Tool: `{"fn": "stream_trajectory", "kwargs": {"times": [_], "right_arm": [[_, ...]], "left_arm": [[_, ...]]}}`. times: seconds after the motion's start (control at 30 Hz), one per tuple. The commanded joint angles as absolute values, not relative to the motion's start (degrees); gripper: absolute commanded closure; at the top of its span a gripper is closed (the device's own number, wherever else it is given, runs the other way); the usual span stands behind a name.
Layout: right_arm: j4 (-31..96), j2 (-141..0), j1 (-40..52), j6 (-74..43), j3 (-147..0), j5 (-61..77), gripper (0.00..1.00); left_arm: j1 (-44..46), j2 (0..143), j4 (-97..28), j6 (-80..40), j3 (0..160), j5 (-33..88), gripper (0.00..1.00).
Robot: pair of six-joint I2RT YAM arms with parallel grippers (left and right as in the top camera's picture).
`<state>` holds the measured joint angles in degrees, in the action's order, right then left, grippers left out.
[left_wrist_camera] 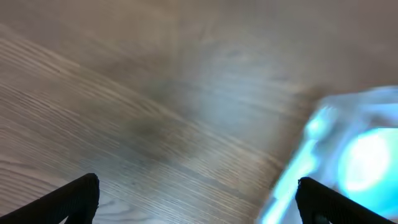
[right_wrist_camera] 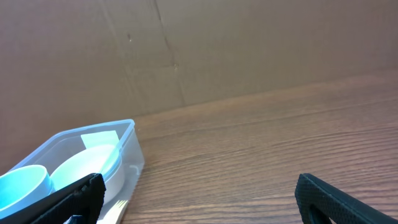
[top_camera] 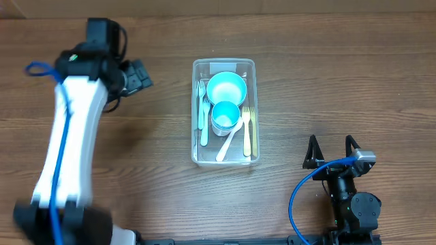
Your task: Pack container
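The clear container (top_camera: 197,112) stands at the table's middle. It holds a light-blue bowl (top_camera: 225,87), a light-blue cup (top_camera: 225,116), a white spoon (top_camera: 230,141), and forks, one of them yellow (top_camera: 246,129). My left gripper (top_camera: 141,75) is open and empty over bare wood left of the container. Its wrist view (left_wrist_camera: 198,199) shows the container blurred at the right edge (left_wrist_camera: 354,143). My right gripper (top_camera: 332,151) is open and empty, raised at the front right. Its wrist view (right_wrist_camera: 198,199) shows the container (right_wrist_camera: 127,149) at the left.
A brown cardboard wall (right_wrist_camera: 249,43) stands behind the table's far edge. The left arm (top_camera: 68,136) stretches from the front left corner up across the left side. A blue cable (top_camera: 300,194) loops by the right arm's base.
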<state>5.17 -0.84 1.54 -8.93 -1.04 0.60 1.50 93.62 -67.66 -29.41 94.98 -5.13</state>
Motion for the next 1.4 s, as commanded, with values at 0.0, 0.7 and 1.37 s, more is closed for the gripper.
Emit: {"fn": "stream_trajectory", "kwargs": {"times": [0.0, 0.7, 1.37], "right_arm": [[4.8, -0.2, 1.9, -8.6, -0.4, 0.1, 0.0], [4.8, -0.2, 1.9, -8.6, -0.4, 0.1, 0.0], [4.8, -0.2, 1.9, -8.6, -0.4, 0.1, 0.0]], "left_arm": [[1.5, 71.5, -67.4, -27.5, 96.0, -8.6, 0.0], [1.5, 15.6, -80.0, -27.0, 85.9, -12.3, 0.0], [1.5, 0.2, -11.0, -28.3, 8.8, -10.5, 0.0]]}}
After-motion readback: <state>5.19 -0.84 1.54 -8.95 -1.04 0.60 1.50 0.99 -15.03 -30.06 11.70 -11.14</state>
